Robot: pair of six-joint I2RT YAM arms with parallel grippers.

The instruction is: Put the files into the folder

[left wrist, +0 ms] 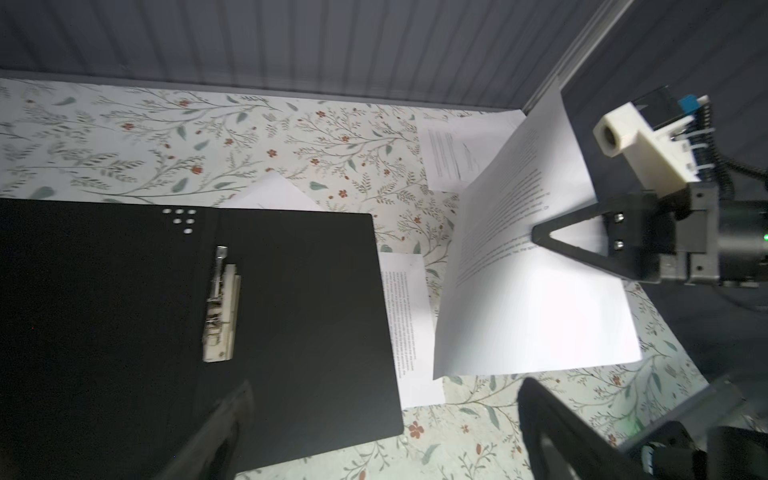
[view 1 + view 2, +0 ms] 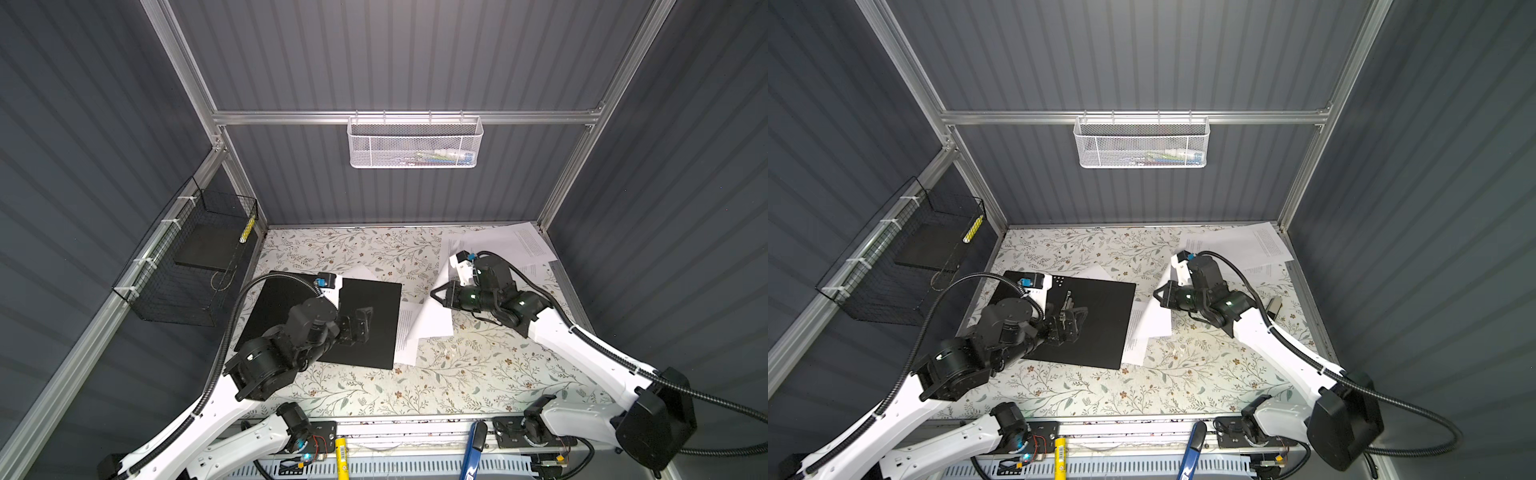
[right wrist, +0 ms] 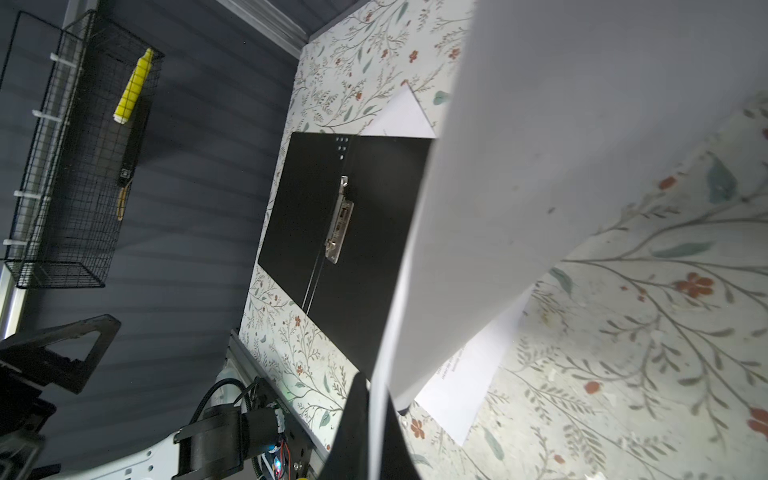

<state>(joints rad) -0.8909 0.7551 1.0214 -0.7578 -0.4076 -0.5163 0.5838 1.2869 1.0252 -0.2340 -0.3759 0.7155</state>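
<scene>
right gripper (image 2: 434, 293) clamped on sheet (image 2: 432, 322), sheet off table, tilted | folder (image 2: 374, 332) open flat, black side up, just left of sheet, spine near-to-far | left gripper (image 2: 362, 322) jaws wide apart, over folder's right leaf | next, my guess: carry sheet left; left arm may block

A white mesh basket (image 2: 382, 149) hangs from the rear rail (image 2: 291, 117) at twelve o'clock, a black wire basket (image 2: 166, 299) holding a yellow marker (image 2: 248, 230) and a dark slab (image 2: 203, 249) hangs at nine o'clock, and a yellow tube (image 2: 341, 455) and a blue tool (image 2: 473, 449) lie at six o'clock past the floral table (image 2: 457, 374).
</scene>
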